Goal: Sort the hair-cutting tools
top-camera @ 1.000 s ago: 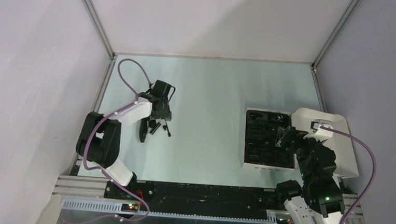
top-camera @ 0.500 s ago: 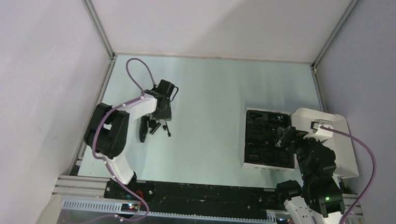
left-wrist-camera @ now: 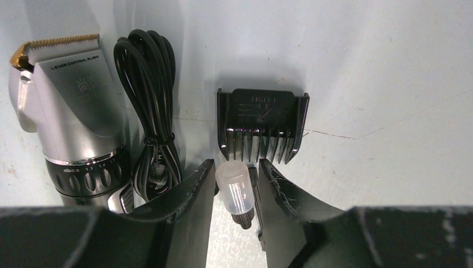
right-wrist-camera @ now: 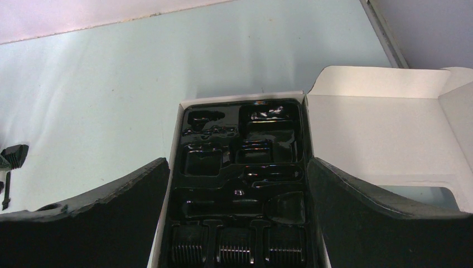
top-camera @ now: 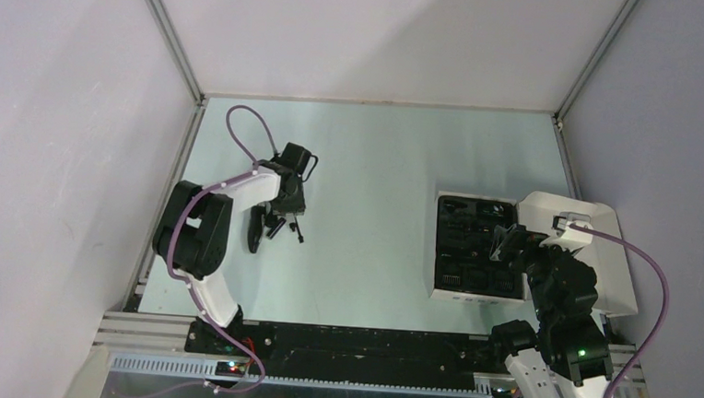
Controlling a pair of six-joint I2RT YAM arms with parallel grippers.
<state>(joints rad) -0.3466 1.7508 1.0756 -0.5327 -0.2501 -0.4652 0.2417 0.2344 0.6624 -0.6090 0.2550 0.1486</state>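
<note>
Clipper parts lie left on the table [top-camera: 379,154]; the white box [right-wrist-camera: 379,128] sits open at right.
The right gripper [right-wrist-camera: 237,162] hangs over the box's black insert [right-wrist-camera: 240,167], jaws wide apart. At the left wrist view's left are the silver clipper body [left-wrist-camera: 72,123] and coiled cord [left-wrist-camera: 148,111], with a comb attachment [left-wrist-camera: 262,125] at centre. The left gripper [left-wrist-camera: 237,166] straddles a clear-capped piece [left-wrist-camera: 235,187]; whether it grips cannot be told.

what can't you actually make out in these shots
- Left wrist view: clear-capped piece between the left gripper fingers; whether they squeeze it is unclear.
- Left wrist view: clipper, handle hidden behind the gripper.
- Top view: tools by that gripper, too small to tell apart.
- Right wrist view: black insert, near row cut by the bottom edge.
</note>
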